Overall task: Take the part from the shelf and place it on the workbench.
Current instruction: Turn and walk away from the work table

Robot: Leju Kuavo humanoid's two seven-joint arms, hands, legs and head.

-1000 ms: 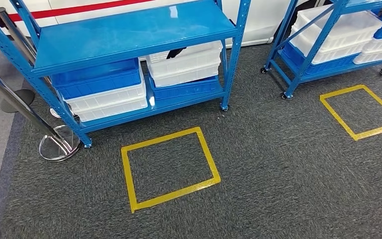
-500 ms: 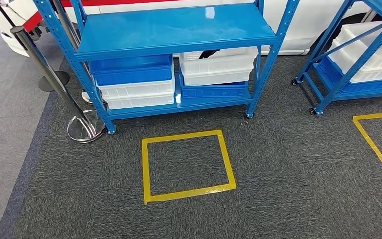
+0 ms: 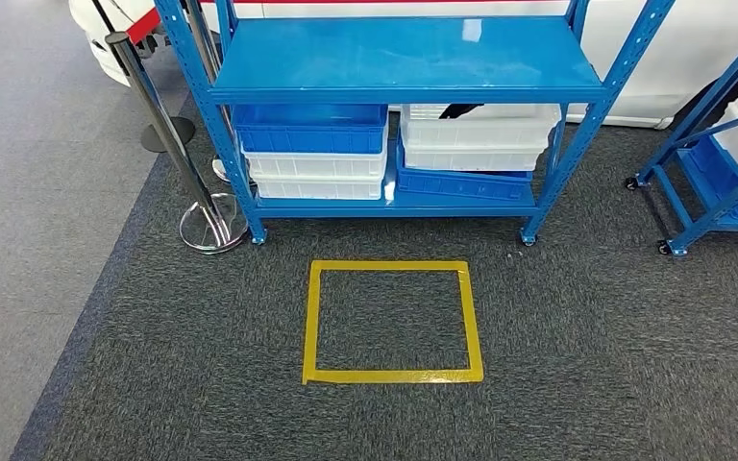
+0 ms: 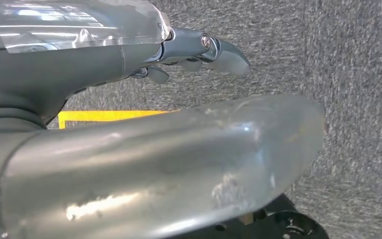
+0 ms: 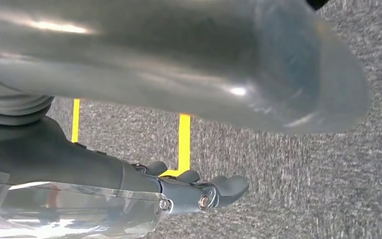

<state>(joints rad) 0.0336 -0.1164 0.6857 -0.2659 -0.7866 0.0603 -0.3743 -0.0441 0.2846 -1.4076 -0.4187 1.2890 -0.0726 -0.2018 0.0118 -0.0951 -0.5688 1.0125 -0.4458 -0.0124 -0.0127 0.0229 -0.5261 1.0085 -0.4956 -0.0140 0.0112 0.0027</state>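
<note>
We are facing the shelf (image 3: 404,58) ahead beyond the square (image 3: 392,322), left hand (image 4: 194,50) and right hand (image 5: 194,191) both hanging released, neither nearer.

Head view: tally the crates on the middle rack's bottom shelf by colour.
Blue crates: 2
White crates: 4
Total: 6

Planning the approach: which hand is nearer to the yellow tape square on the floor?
Right, probably: the right hand hangs outside the yellow tape square at its corner; the left hand hangs beside one edge.
</note>
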